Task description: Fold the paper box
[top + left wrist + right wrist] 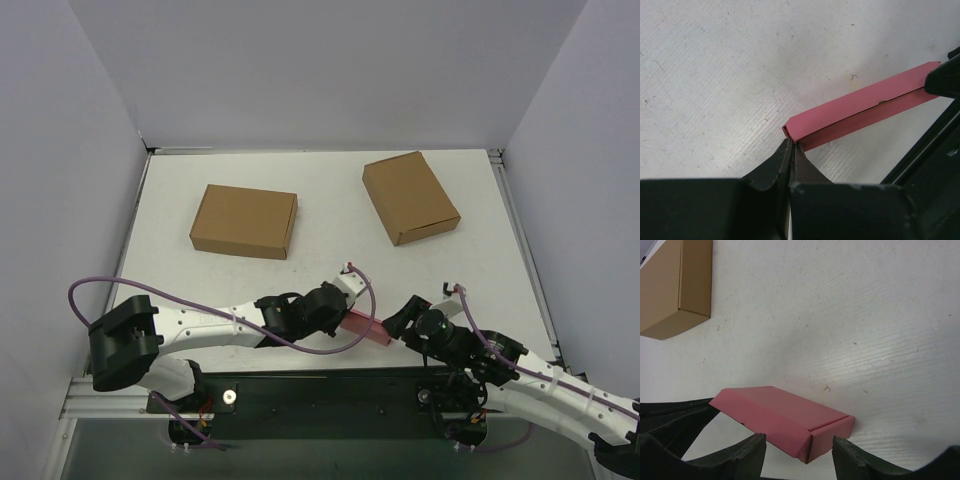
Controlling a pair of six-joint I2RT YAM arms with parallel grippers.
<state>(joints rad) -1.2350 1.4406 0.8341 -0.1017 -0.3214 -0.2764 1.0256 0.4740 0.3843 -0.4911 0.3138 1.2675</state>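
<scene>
Two brown cardboard boxes (245, 221) (410, 197), flat, closed and matte, lie well apart toward the far side of the white table (330, 270), whose surface shows a fine ribbed grain with small dark specks. Near the table's front edge, between the two grippers, sits the paper box (365, 328): a slim, closed rectangular box of smooth pink card with crisp folded edges and a flap seam visible at one end. The left arm stretches low from its base on the left, looped by a purple cable. The left gripper (791, 145) has its black fingers clenched tight together, tips meeting right at the box's end corner; whether a sliver of card is nipped between them cannot be told. The right arm angles in from the lower right, and the right gripper (799, 442) stands released, its fingers (757, 445) spread either side of the box's other end with gaps showing.
</scene>
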